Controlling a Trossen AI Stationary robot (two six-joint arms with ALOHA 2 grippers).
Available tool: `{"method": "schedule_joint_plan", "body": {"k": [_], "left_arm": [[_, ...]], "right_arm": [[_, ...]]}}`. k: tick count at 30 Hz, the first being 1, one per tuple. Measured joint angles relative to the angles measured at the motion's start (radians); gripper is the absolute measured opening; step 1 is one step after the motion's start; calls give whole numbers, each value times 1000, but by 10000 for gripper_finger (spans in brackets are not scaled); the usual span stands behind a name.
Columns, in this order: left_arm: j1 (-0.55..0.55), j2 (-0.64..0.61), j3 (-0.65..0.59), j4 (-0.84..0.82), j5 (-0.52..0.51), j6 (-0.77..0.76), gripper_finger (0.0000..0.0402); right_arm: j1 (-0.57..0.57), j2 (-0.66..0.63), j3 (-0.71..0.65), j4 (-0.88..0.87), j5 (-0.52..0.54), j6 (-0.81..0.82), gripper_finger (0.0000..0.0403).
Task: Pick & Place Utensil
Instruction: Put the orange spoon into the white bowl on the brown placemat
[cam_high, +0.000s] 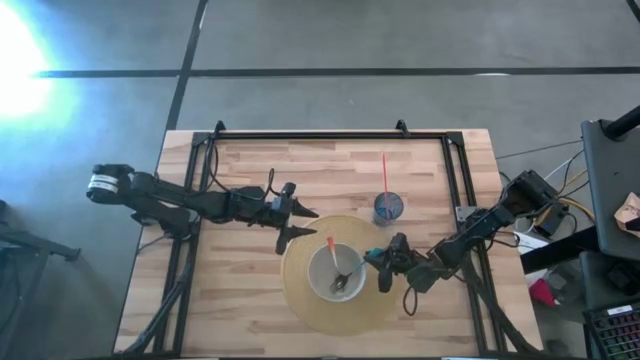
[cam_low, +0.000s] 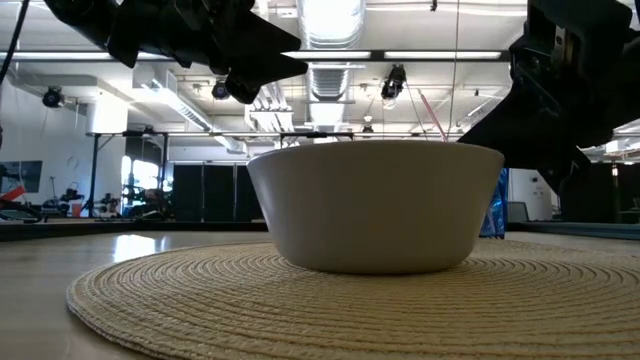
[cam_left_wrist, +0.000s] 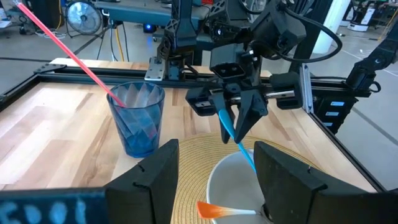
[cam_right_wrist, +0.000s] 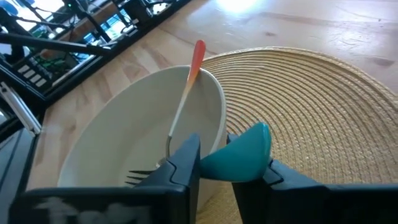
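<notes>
I see the teal utensil (cam_right_wrist: 239, 155) pinched shut in my right gripper (cam_high: 385, 268) at the right rim of the white bowl (cam_high: 322, 279), its working end hidden inside (a fork (cam_right_wrist: 163, 155) with an orange-tipped handle already leans there). The bowl sits mid-placemat (cam_high: 300, 300), the blue cup (cam_high: 389, 208) with its straw (cam_high: 385, 173) just beyond. My left gripper (cam_high: 292, 222) hovers open at the mat's far-left edge.

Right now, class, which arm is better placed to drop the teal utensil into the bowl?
Right. Its tool already grips the teal utensil at the bowl rim; the left tool hangs open and empty beside the placemat.
</notes>
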Motion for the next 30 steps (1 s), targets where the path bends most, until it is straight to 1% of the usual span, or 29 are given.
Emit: {"method": "schedule_joint_plan", "body": {"k": [15, 23, 30], "left_arm": [[-1, 0, 0, 0, 0, 0, 200], [0, 0, 0, 0, 0, 0, 200], [0, 0, 0, 0, 0, 1, 200]], "right_arm": [[0, -7, 0, 14, 4, 8, 153], [0, -37, -2, 11, 8, -12, 189], [0, -91, -4, -122, 8, 52, 199]]}}
